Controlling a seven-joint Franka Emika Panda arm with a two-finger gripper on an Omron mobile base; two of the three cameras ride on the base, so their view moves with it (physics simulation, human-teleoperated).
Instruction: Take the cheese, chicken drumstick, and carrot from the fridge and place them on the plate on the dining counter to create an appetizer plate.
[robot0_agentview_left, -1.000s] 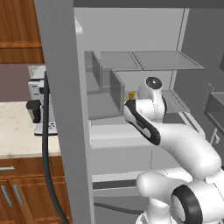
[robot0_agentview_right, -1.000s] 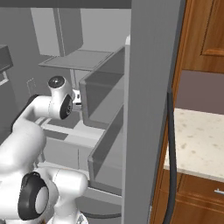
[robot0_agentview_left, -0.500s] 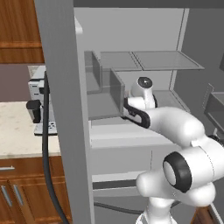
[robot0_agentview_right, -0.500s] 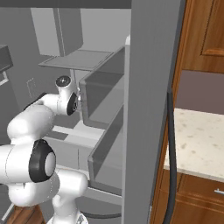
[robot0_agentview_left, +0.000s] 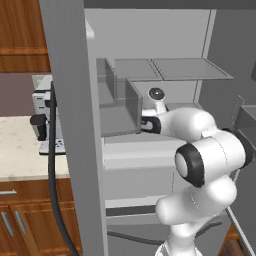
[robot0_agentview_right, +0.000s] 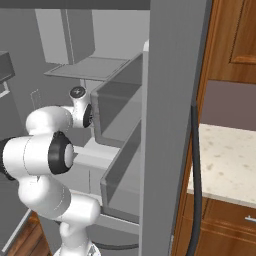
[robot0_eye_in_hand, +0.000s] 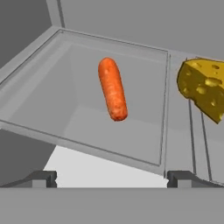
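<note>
While the arm reaches into the tall grey fridge (robot0_agentview_left: 150, 45), its fingers (robot0_eye_in_hand: 112, 178) stand wide and empty. The thin orange carrot (robot0_eye_in_hand: 112, 89) lies at twelve o'clock, the holed yellow cheese wedge (robot0_eye_in_hand: 202, 87) at two. The carrot looks light, stiff, prone to rolling; grip mid-length across it.

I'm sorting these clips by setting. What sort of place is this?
A rendered home kitchen, it seems: an open fridge with a carrot and cheese on its shelves, wooden cabinets, and a speckled stone counter.
</note>
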